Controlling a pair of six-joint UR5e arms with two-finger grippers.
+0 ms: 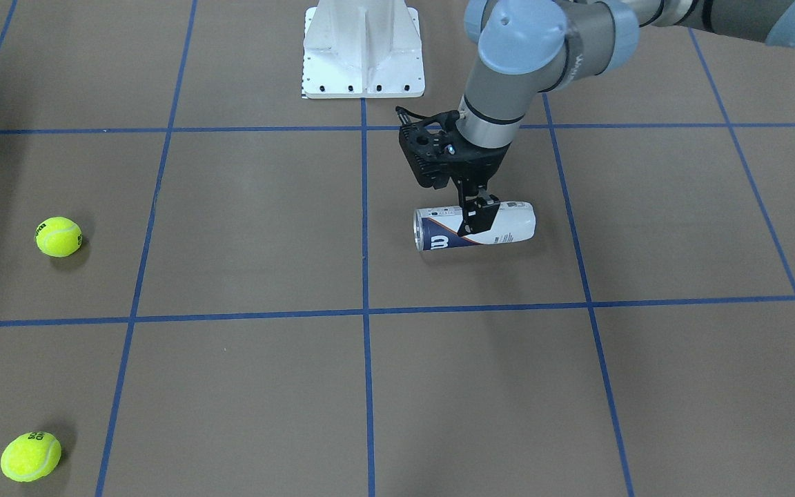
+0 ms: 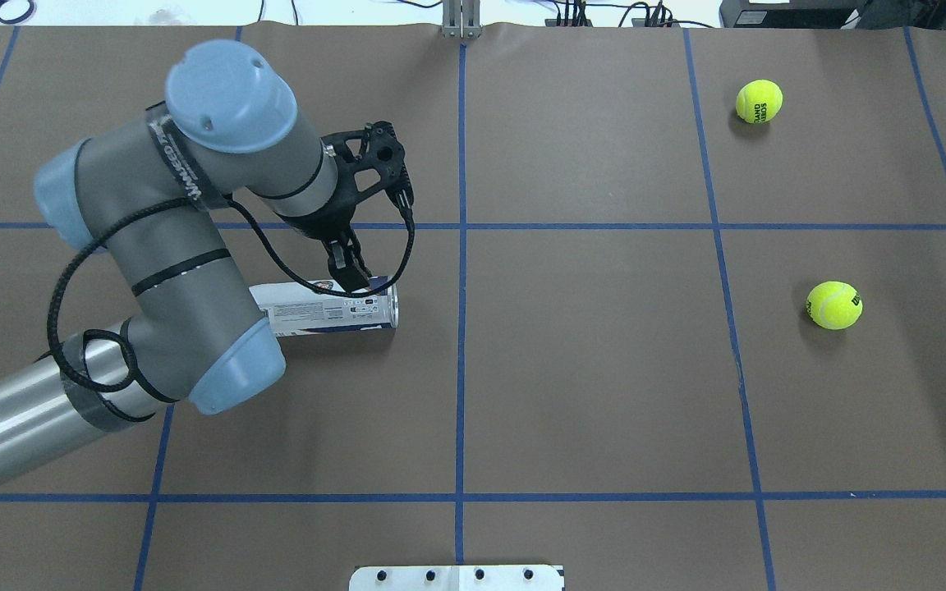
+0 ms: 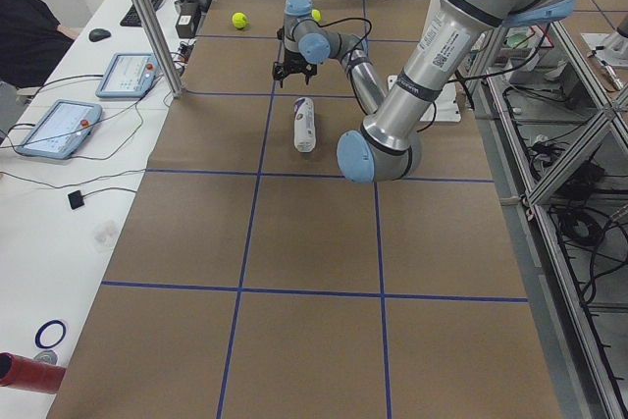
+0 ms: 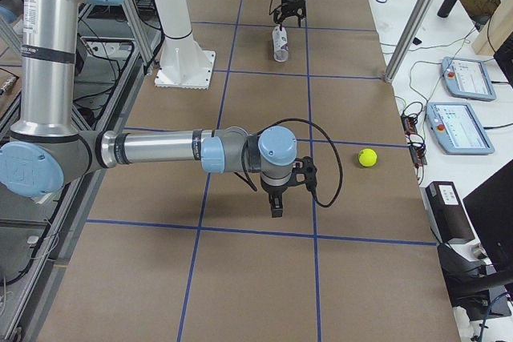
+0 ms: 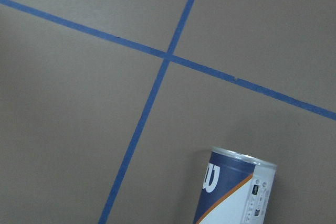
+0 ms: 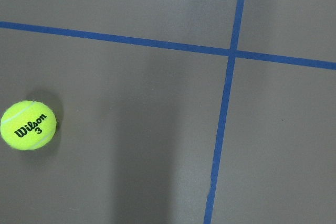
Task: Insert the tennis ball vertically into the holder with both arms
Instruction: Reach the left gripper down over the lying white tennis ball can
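The holder lies on its side on the table. Its long axis runs across the robot's front, silver rim toward the table's centre. The left gripper hangs directly over its body, jaws spread and empty, apparently set across the tube's width, and is plainly the nearer one. The right gripper is well apart, near a tennis ball; I cannot tell its jaws' state. Judgement: a straight descent should straddle the tube.
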